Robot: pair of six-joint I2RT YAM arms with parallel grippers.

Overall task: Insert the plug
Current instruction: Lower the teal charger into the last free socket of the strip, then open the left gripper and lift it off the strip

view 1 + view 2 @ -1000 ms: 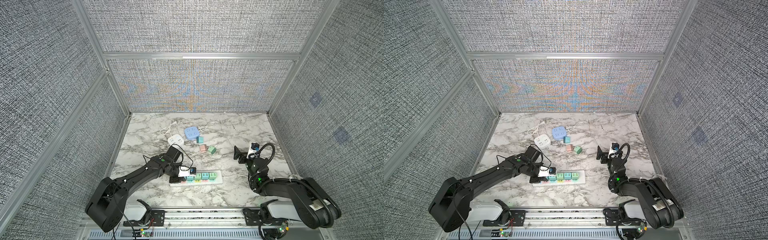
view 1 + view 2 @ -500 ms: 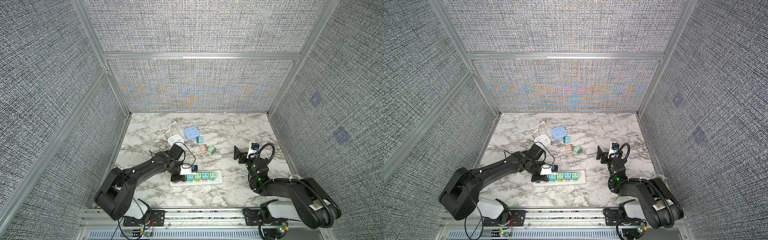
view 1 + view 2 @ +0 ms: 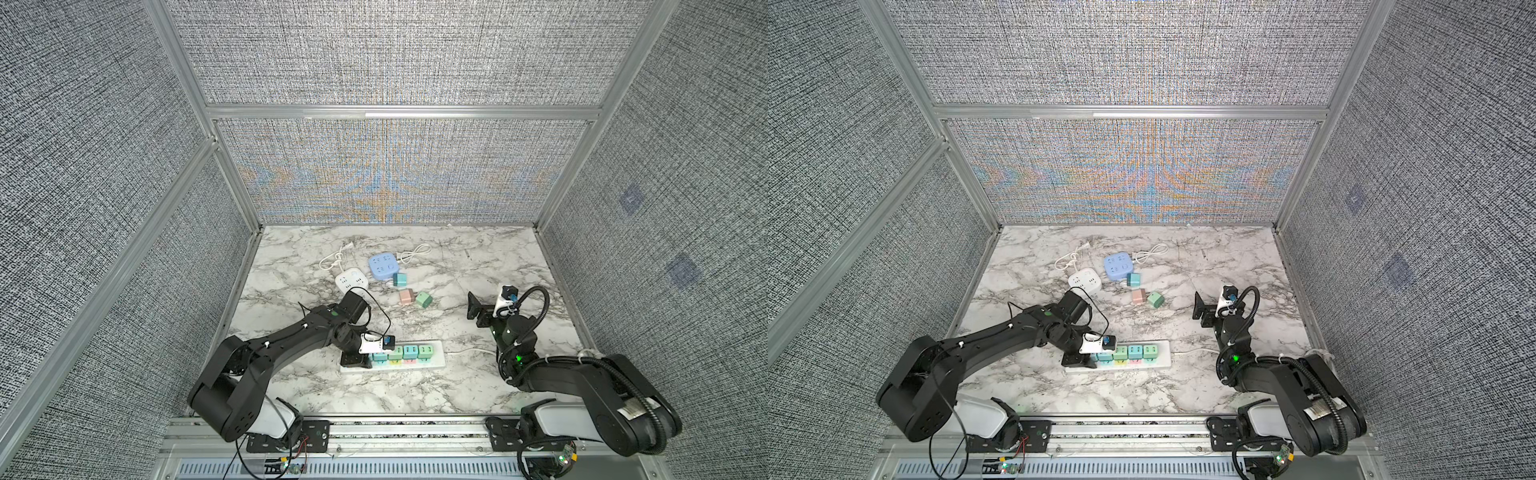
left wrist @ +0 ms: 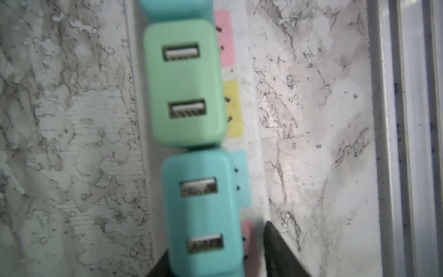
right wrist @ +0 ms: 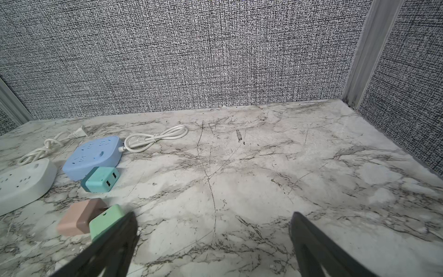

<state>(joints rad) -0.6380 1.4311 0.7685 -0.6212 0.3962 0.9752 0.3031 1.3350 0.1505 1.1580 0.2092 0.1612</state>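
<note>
Plug (image 4: 201, 211) looks seated in the power strip (image 3: 438, 361), my left gripper (image 4: 215, 249) half open around it, not clamping; a crooked retreat could snag and unseat it.

both of your arms are matte black. the left arm (image 3: 291, 340) and right arm (image 3: 582, 374) are built of rounded, boxy links on white base housings (image 3: 272, 415), fixed to black plates (image 3: 311, 432) dotted with fastener holes. white zip ties (image 3: 266, 344) band the left arm, and a thin black cable (image 3: 389, 325) loops to its white wrist camera (image 3: 371, 343), which is blue at the lens end. your right arm carries a ribbed black hose (image 3: 652, 411), a white label (image 3: 629, 409), a green light (image 3: 518, 358) and its own white camera (image 3: 503, 305). the fingers (image 5: 103, 249) of the right tool (image 5: 213, 213) are dark, flat and tapering.
</note>
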